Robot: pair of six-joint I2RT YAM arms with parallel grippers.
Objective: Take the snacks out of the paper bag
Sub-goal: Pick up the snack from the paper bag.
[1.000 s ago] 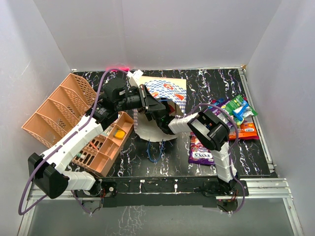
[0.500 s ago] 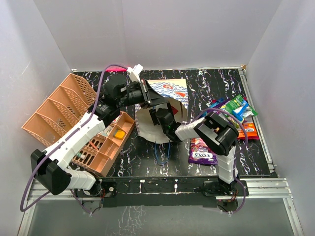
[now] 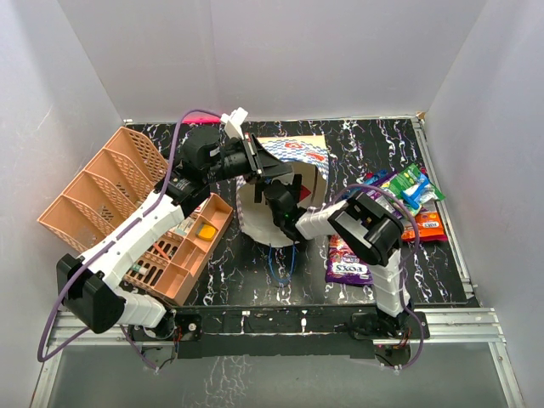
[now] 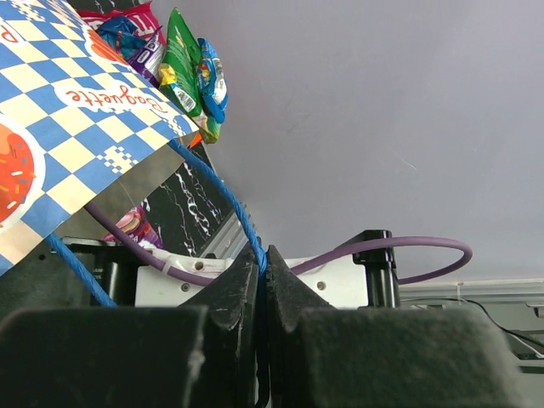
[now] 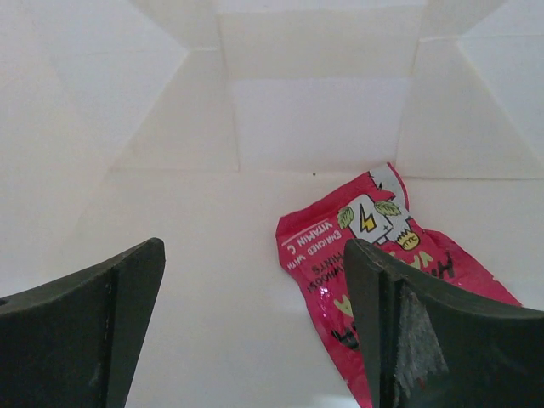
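The paper bag (image 3: 293, 155) lies on its side with its white mouth toward the arms. My left gripper (image 4: 262, 262) is shut on the bag's blue cord handle (image 4: 223, 197) and holds the upper side up; from above it shows at the bag's top edge (image 3: 265, 170). My right gripper (image 5: 255, 248) is open inside the bag, its wrist (image 3: 285, 204) at the mouth. A magenta snack packet (image 5: 327, 255) lies on the bag's white inner floor, just inside my right finger (image 5: 399, 331). Several other snacks (image 3: 406, 191) lie on the table at the right.
A peach latticed basket (image 3: 110, 191) stands tilted at the left, against my left arm. A purple packet (image 3: 347, 265) lies by the right arm. A second blue cord loop (image 3: 280, 263) lies on the table before the bag. White walls enclose the table.
My left gripper has lifted the handle up and back, so the bag's mouth stands wider. My right gripper has risen a little.
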